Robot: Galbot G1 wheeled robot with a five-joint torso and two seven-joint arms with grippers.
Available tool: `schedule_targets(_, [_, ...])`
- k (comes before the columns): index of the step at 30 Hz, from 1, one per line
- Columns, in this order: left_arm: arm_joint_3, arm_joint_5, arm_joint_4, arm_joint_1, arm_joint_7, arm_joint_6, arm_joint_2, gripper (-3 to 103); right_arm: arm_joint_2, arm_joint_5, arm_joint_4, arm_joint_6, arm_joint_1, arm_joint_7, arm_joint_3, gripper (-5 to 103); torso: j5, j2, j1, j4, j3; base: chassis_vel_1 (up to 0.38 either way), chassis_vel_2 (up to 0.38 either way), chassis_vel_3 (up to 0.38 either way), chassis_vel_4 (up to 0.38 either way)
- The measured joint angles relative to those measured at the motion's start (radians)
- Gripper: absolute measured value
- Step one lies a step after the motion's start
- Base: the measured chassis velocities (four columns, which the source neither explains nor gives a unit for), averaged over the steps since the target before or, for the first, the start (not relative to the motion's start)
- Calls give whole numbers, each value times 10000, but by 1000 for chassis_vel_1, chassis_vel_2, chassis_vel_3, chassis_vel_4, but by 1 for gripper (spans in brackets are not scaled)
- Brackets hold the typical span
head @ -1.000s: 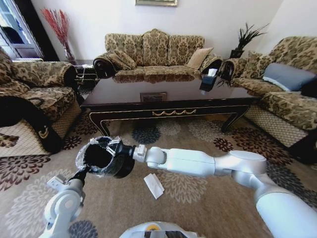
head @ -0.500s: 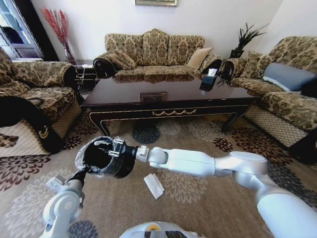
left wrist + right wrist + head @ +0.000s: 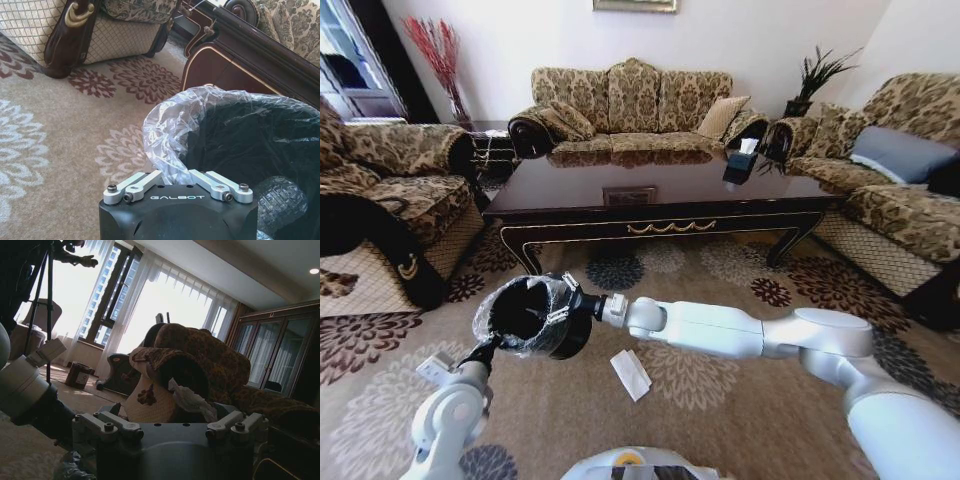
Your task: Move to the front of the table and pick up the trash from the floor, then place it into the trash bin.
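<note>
Crinkly clear plastic lines the black trash bin (image 3: 528, 317), which is held up off the carpet (image 3: 720, 400) by the left gripper (image 3: 175, 176); in the left wrist view its fingers (image 3: 134, 183) are closed together on the near rim of the bin, bag and wall pinched between them. The right gripper (image 3: 563, 303) is stretched across from the right and sits at the bin's mouth, just beside the far rim; in the right wrist view its fingers (image 3: 107, 425) are spread apart with a crumpled white piece of trash seen between them. A white wrapper (image 3: 630, 374) lies flat on the carpet, just beyond the bin's right side and below the right forearm, well short of the front edge of the table (image 3: 660, 190); no other litter can be made out on the floor.

The step in hand is judged to be the drop into the bin, or the moment just after it; with the wrapper on the floor, the task is judged unfinished. For the next move, the right gripper would have to be lifted clear of the bag, so the liner is not snagged, then lowered over the wrapper with its fingers astride the thin flat edges.
</note>
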State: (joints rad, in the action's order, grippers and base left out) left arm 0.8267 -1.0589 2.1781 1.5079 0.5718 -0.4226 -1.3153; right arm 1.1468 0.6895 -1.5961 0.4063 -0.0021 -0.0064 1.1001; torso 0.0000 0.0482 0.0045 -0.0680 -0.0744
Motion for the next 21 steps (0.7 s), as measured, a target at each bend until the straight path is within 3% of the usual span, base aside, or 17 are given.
schedule_targets(12, [24,-51,-16,-30,-17,32,65,3,1036,-113,597,-11,87,-63,470,100,-1,0,1,2,0,0,0,0,0])
schedule_targets(21, [101,-144,103,37,-35,34,135,3,1005,-418,1072,136,50,-296,690,100,0,0,0,0,0,0,0,0,0])
